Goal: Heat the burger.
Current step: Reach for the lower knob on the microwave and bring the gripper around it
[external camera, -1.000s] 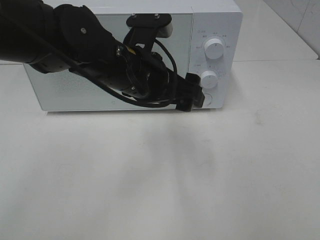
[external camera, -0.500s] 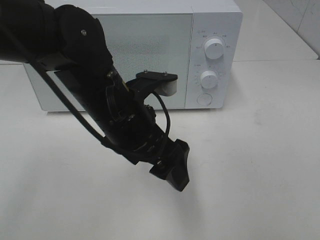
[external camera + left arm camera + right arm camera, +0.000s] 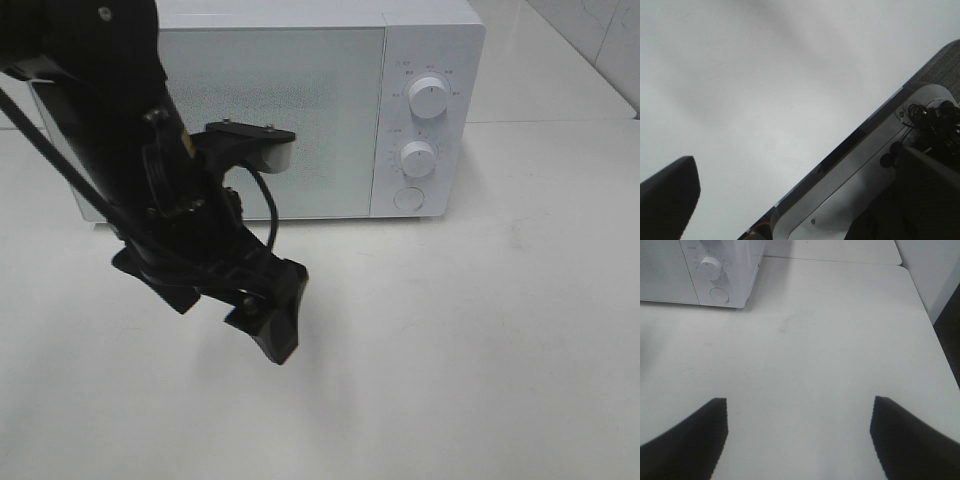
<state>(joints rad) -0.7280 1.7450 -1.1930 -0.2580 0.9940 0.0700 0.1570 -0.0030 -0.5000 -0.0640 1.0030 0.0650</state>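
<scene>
No burger shows in any view. The white microwave (image 3: 330, 110) stands at the back of the table with its door shut; it also shows in the right wrist view (image 3: 715, 270). My left gripper (image 3: 272, 325) hangs over the bare table in front of the microwave's left half. In the left wrist view (image 3: 797, 160) its fingers (image 3: 667, 195) stand wide apart with nothing between them. My right gripper (image 3: 800, 440) is open and empty over the table, to the right of the microwave; it is outside the exterior view.
The microwave's panel has two round knobs (image 3: 429, 97) (image 3: 418, 158) and a round button (image 3: 408, 199). The left arm (image 3: 150, 170) covers part of the door. The table's right edge (image 3: 935, 340) shows in the right wrist view.
My left gripper has pulled away from the microwave's round button. It has swung toward the front left and now hangs low over the table. The door stays shut.
</scene>
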